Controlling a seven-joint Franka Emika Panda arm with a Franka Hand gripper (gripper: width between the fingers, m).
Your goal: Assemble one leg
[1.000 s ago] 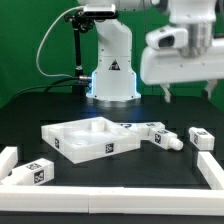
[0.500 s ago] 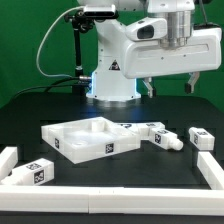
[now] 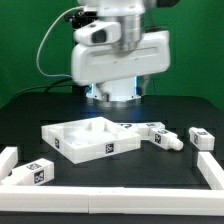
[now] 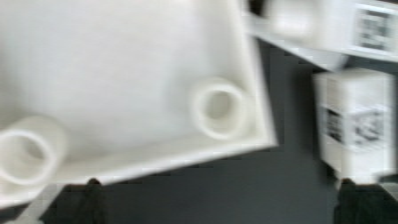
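Panel (image 3: 85, 140) flat on surface (image 3: 30, 112), sockets up. Leg (image 3: 161, 136) lying just beside its corner, toward the exterior view's right, not gripped. Claw (image 4: 217, 195) spread wide, empty, above panel edge. Shift further over panel, square fingers across its edge, descend slowly.
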